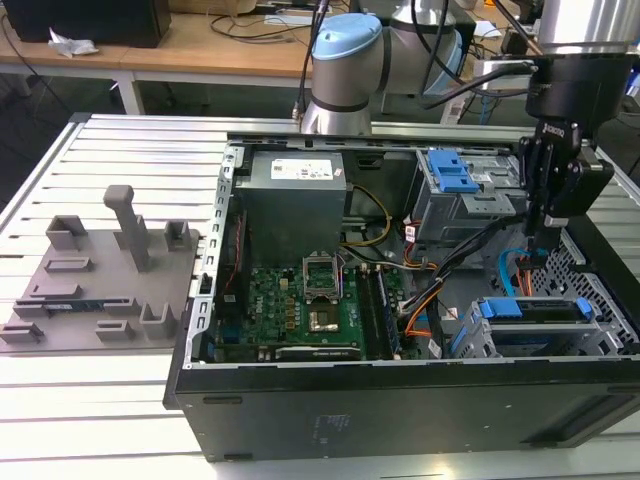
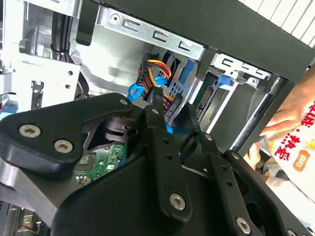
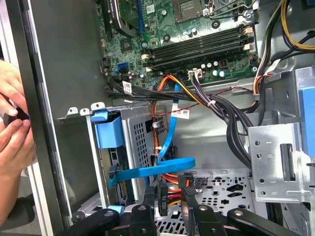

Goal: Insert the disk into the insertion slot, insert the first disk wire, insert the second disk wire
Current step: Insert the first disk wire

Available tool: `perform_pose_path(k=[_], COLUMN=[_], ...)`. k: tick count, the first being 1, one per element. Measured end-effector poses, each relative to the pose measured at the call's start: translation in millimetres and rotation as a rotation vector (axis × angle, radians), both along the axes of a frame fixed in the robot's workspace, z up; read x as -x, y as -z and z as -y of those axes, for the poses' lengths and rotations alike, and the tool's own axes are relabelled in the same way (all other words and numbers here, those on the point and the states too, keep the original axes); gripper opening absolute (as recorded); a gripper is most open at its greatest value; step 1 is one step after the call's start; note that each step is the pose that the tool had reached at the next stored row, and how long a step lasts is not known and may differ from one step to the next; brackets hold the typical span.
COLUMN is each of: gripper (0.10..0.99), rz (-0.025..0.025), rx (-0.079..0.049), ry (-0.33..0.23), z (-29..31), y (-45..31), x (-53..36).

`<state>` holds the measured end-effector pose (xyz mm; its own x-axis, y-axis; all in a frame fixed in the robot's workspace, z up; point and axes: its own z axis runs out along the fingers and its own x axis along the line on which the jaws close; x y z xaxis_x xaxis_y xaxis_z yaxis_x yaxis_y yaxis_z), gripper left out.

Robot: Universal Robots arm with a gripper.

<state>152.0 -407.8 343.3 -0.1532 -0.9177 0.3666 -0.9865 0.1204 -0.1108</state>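
Hovering pincer (image 1: 537,258) near blue disk wire (image 3: 157,172)

Bright light glares on the white slatted table (image 1: 90,425); the computer case (image 1: 450,300) interior sits in shade.

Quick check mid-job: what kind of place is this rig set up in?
Probably a robotics lab or workshop, not a production line: an open computer case sits on a slatted metal table, a robot arm stands behind it, and wooden benches strewn with cables run along the back.
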Motion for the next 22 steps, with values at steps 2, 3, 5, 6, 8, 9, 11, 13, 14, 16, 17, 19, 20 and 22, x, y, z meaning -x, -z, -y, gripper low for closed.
perform_pose_path(k=[2,3,5,6,8,9,11,13,14,16,17,19,20,22], gripper=[0.349,0.349,0.349,0.349,0.349,0.329,0.200,0.169,0.169,0.169,0.169,0.169,0.169,0.169], rz=[0.0000,0.0000,0.0000,0.0000,0.0001,0.0000,0.0000,0.0000,0.0000,0.0000,0.0000,0.0000,-0.0001,-0.0065], rx=[0.001,0.001,0.002,0.002,0.003,0.003,0.003,0.003,0.003,0.003,0.003,0.003,0.003,0.003], ry=[0.000,0.000,0.000,0.000,0.000,0.000,0.000,0.000,0.000,0.000,0.000,0.000,0.000,0.000], z=[0.0,0.0,0.0,-0.1,-0.2,-0.3,-0.3,-0.3,-0.3,-0.4,-0.3,-0.4,-0.3,0.8], y=[0.9,1.2,1.6,1.7,1.8,1.8,1.9,2.0,2.0,2.0,2.0,2.0,2.1,2.2], x=[0.1,0.1,0.2,0.2,0.2,0.2,0.2,0.2,0.2,0.2,0.2,0.2,0.1,-0.8])
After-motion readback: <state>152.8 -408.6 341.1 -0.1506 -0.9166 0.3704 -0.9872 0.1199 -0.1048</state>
